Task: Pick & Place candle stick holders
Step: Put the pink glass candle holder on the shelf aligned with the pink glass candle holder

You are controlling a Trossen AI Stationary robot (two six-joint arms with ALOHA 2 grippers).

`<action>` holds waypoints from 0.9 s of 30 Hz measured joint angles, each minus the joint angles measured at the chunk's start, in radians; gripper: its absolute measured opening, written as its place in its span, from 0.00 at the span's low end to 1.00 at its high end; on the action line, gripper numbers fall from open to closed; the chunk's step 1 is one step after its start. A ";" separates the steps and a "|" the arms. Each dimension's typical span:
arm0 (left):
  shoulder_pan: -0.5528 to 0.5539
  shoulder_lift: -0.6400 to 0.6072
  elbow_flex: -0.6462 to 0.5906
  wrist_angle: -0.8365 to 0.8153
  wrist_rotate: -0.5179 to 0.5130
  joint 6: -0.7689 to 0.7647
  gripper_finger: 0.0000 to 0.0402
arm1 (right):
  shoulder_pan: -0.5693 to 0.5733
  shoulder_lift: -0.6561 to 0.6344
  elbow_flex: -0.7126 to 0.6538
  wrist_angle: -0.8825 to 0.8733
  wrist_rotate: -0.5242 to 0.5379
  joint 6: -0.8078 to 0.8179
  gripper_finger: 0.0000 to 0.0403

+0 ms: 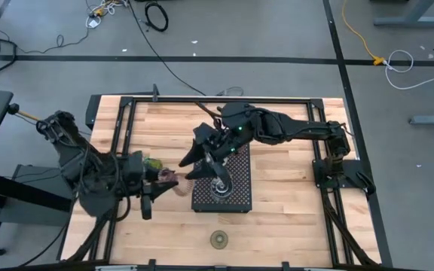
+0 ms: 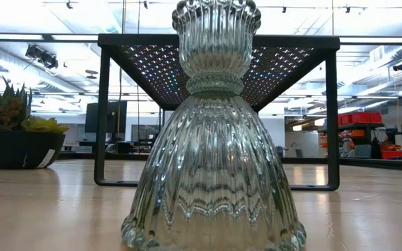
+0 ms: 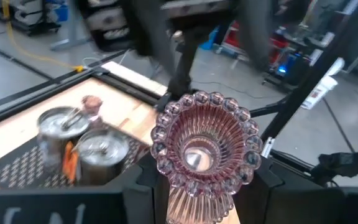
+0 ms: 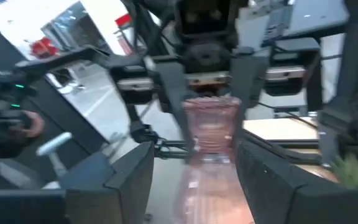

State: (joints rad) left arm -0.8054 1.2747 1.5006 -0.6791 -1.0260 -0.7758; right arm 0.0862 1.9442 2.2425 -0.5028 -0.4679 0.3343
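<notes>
My left gripper (image 1: pixel 164 178) is shut on a pink ribbed glass candle stick holder (image 3: pixel 202 140), lifted over the table left of the black perforated tray (image 1: pixel 239 202). My right gripper (image 1: pixel 187 168) reaches in from the right, open, with its fingertips close to that holder (image 4: pixel 211 134). Two silver cup holders (image 3: pixel 79 140) stand on the tray, and a small brownish-pink one (image 3: pixel 92 103) is behind them. An olive glass holder (image 1: pixel 218 239) stands on its wide base near the table's front edge and fills the low view (image 2: pixel 215 139). My left gripper pinches the pink holder's narrow upper part (image 3: pixel 180 200) between its two fingers, coming nearly level from the table's left. The holder lies roughly on its side in the hold, cup end (image 3: pixel 204 118) toward my left wrist, clear of the table. Whether my right gripper touches the holder, I cannot tell.
A small leafy plant in a dark pot (image 1: pixel 153 163) stands just behind the left gripper, also at the left of the low view (image 2: pixel 16 136). The tray stands raised on legs (image 2: pixel 102 125). Bare wood lies along the front edge (image 1: pixel 300 233).
</notes>
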 joint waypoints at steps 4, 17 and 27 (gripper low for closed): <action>0.050 0.000 0.000 0.064 0.056 0.088 0.33 | 0.020 0.000 0.000 -0.013 0.072 -0.046 0.55; 0.128 0.001 0.000 0.092 0.149 0.119 0.33 | 0.034 0.000 0.000 -0.007 0.148 -0.033 0.55; 0.155 0.002 0.000 0.138 0.181 0.185 0.33 | 0.039 0.021 0.000 0.028 0.149 -0.035 0.54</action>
State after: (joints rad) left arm -0.6505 1.2762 1.5002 -0.5415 -0.8452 -0.5907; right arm 0.1255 1.9653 2.2429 -0.4743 -0.3188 0.2989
